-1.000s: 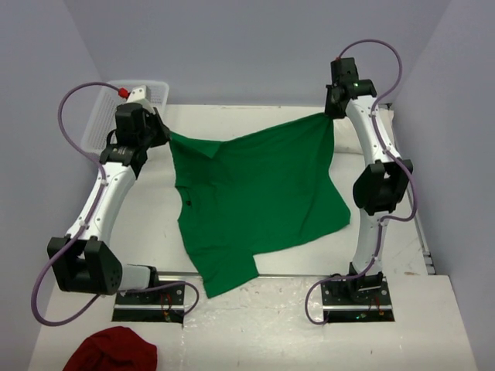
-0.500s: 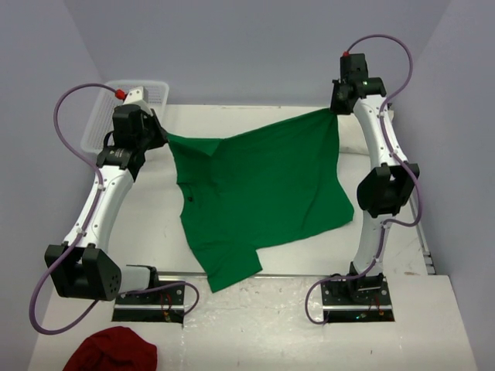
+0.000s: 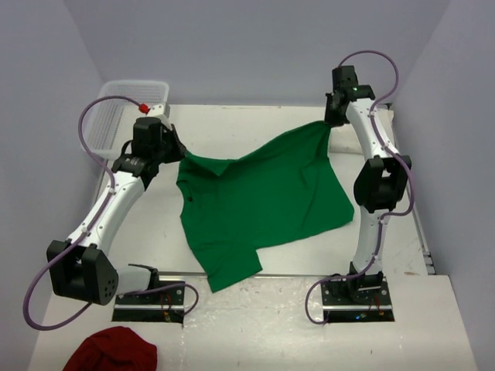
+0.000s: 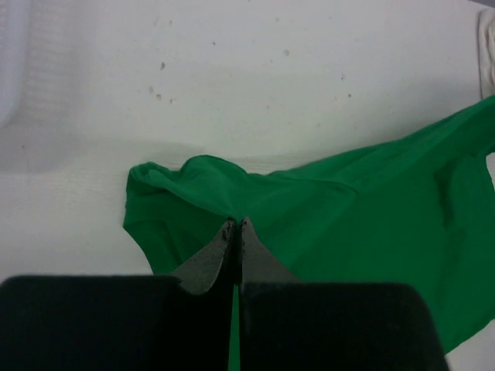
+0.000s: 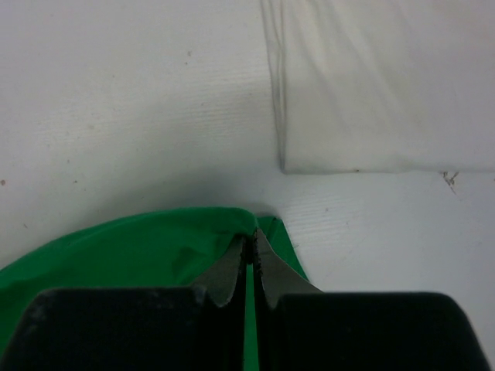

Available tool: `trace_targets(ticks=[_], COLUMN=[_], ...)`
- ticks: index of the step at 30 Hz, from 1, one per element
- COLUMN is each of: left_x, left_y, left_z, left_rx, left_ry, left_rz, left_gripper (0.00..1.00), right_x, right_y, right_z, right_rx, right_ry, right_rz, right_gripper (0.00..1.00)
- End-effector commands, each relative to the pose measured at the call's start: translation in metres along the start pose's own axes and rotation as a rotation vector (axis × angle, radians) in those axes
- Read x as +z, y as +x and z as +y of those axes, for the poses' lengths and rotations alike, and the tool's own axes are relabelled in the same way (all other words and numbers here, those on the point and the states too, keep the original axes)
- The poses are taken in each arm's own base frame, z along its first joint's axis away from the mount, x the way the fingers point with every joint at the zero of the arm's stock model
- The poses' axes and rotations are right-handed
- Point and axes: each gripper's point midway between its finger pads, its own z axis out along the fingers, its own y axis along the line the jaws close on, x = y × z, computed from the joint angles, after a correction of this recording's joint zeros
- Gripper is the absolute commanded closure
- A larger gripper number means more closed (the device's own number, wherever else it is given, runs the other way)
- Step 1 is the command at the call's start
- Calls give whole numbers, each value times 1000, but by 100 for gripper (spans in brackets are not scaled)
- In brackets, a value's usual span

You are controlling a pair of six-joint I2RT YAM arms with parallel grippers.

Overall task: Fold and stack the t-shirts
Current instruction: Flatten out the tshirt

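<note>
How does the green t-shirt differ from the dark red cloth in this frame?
The green t-shirt is spread wide open; the dark red cloth lies bunched in a heap. The t-shirt is pinched along its far edge by the left gripper and right gripper, both shut on it; the cloth is untouched, off at the near left corner. Both are plain, single-coloured fabric.

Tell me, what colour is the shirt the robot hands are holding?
The t-shirt is plain bright green; the top view shows it best.
</note>
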Motion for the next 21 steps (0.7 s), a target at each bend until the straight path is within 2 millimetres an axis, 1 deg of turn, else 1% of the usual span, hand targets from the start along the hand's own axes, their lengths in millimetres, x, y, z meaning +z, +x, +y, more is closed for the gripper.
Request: trace_targets(ticks=[1,3,5,12,15,17,18,20,21], left_x=[-13,-17,-23,-41,-44,-45,-45,-46,-45], left_y=[-10,-4,-3,20,32,40,43,49,55], left_z=[-18,-23,-24,-21,-22,-23,-24,-28,-27], left_rx=[-18,-19,-21,-42,-52,-62,-65,-73,-75], left_ry=[47,57,57,57,62,67,70,80,78], left_rz=[-59,-48,-54,-17,6,21,27,41,55], left_gripper=[100,100,100,100,100,100,100,100,100], right_x=[-2,-1,0,1,3,-1,-1,-5,-4], right_y=[-3,3,7,34,46,45,50,50,55], right_z=[4,4,2,0,-5,-6,-7,-4,-4], right_rx=[11,7,6,-6,-14,-8,-2,-1,-3], right_ry=[-14,-5,6,20,47,48,52,35,37], right_rz=[-18,-7,3,43,64,54,63,60,69], right_gripper=[100,100,100,100,100,100,100,100,100])
